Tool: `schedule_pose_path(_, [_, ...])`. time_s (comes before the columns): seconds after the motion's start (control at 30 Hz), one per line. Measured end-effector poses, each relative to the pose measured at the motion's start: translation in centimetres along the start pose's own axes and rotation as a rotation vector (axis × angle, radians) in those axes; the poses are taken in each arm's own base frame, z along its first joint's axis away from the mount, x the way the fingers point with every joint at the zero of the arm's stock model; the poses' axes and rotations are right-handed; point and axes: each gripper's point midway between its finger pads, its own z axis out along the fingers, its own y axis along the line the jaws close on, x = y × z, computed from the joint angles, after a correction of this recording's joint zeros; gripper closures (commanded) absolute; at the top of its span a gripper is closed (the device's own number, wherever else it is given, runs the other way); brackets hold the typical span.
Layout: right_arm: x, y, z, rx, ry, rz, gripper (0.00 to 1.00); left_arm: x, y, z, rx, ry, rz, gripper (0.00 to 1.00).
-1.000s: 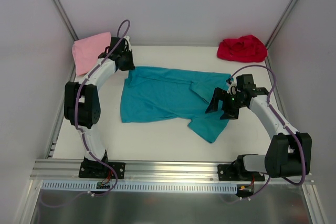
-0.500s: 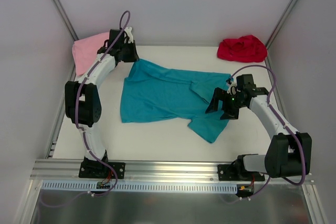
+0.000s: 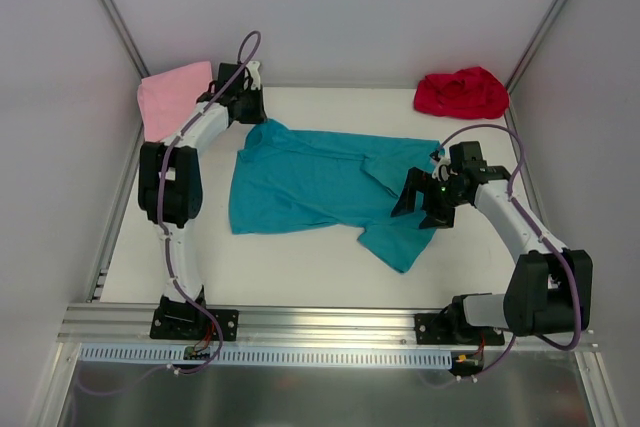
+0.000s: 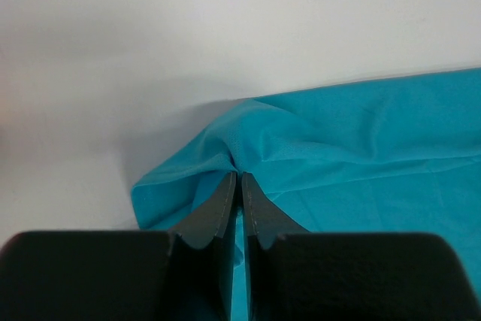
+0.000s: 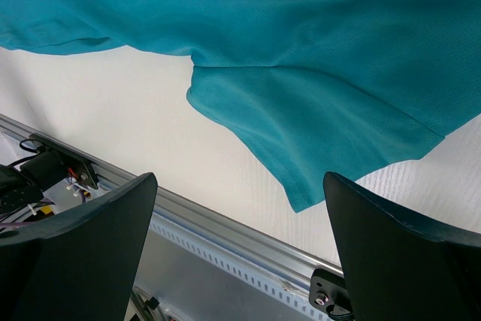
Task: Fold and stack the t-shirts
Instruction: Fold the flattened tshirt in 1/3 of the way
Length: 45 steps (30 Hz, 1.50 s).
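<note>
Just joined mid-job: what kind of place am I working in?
Most likely a lab test cell, not a home: plain white wall panels on metal frame posts box in a white table, with an aluminium mounting rail along its near edge.

Pale enclosure, evenly lit.
A white surface (image 3: 300,269) is bounded by plain walls (image 3: 330,7) and edged by an aluminium rail (image 3: 330,321).
</note>
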Motion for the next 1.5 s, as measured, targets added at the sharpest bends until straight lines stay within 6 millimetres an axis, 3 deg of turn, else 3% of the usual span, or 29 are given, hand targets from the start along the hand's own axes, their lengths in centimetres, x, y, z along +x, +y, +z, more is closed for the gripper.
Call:
schedule_pose_path(0.17, [0.1, -0.2, 0.3, 0.004, 0.012, 0.005, 0.0, 0.0, 0.7, 0.4, -0.013, -0.026, 0.0, 1.0])
schedule_pose_path(0.4, [0.1, -0.2, 0.4, 0.005, 0.017, 0.008, 0.0, 2.0, 0.9, 0.3, -0.017, 0.003, -0.007, 1.0])
schedule_pose_path(0.77, [0.1, -0.2, 0.5, 0.005, 0.021, 0.01, 0.0, 1.0, 0.2, -3.6, -0.019, -0.012, -0.007, 1.0])
schedule_pose_path(0.93, [0.2, -0.2, 0.4, 0.002, 0.022, 0.01, 0.01, 3.0, 0.4, -4.6, -0.029, 0.041, -0.009, 1.0])
schedule_pose_path(1.2, [0.2, -0.1, 0.4, -0.001, 0.022, 0.01, 0.0, 8.5, 1.6, -4.7, -0.078, 0.193, -0.035, 1.0])
schedule_pose_path(1.4, [0.1, -0.1, 0.3, -0.002, 0.018, 0.007, 0.01, 9.6, 2.6, -5.1, -0.139, 0.234, -0.046, 1.0])
schedule_pose_path(1.43, [0.1, 0.0, 0.3, -0.003, 0.015, 0.006, 0.0, 9.7, 2.8, -5.2, -0.155, 0.236, -0.049, 0.98])
schedule_pose_path(1.47, [0.1, 0.0, 0.2, -0.005, 0.011, 0.003, 0.0, 9.7, 3.0, -5.3, -0.165, 0.238, -0.051, 0.78])
schedule_pose_path(1.5, [0.1, 0.1, 0.1, -0.006, 0.007, 0.001, 0.0, 9.8, 3.2, -5.3, -0.18, 0.24, -0.05, 0.68])
